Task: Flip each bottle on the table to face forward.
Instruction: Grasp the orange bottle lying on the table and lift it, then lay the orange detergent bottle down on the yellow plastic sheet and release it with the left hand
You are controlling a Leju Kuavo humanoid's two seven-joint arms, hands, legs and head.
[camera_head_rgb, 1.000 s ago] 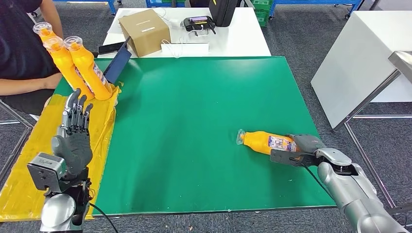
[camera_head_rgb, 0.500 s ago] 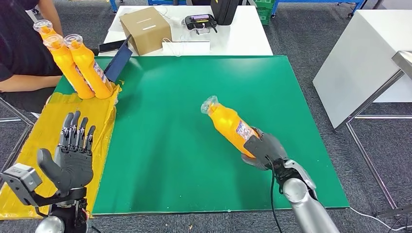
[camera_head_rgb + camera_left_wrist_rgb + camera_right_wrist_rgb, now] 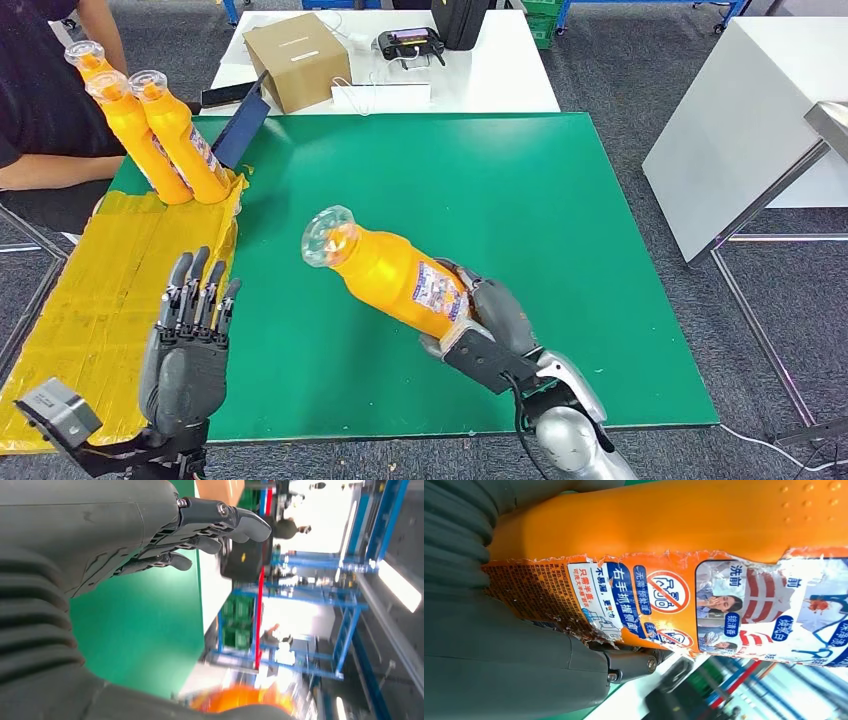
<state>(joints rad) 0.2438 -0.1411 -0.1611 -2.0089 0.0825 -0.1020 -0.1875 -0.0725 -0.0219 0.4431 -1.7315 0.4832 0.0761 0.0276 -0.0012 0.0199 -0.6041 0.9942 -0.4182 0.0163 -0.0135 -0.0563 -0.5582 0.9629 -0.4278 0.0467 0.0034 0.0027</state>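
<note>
Plainly, in the head view the right hand [image 3: 487,330] grips an orange bottle [image 3: 385,272] by its lower body, holding it tilted above the green desk [image 3: 520,180] with its clear cap pointing toward ten o'clock. I judge it a filled plastic bottle, fairly heavy and stiff, with smooth sides that could slip; the labelled waist, where the hand wraps now, looks the best place to hold it. The left hand [image 3: 188,345] hovers at eight o'clock over the yellow sheet [image 3: 90,300], holding nothing, its fingers straight and apart. Three more standing bottles [image 3: 160,135] cluster at eleven o'clock beside a person's arm [image 3: 50,170], well apart from the held one, so nothing seems to block setting it down mid-desk. A cardboard box [image 3: 297,62] sits on the white table beyond. In the left wrist view the left hand's fingers [image 3: 220,522] stretch out over the green surface, touching nothing, and a blurred orange shape sits at the picture's edge. In the right wrist view the torn label [image 3: 704,605] faces the camera, with dark fingers [image 3: 634,662] pressed against the bottle's side; the peeling paper could give under the hold.
</note>
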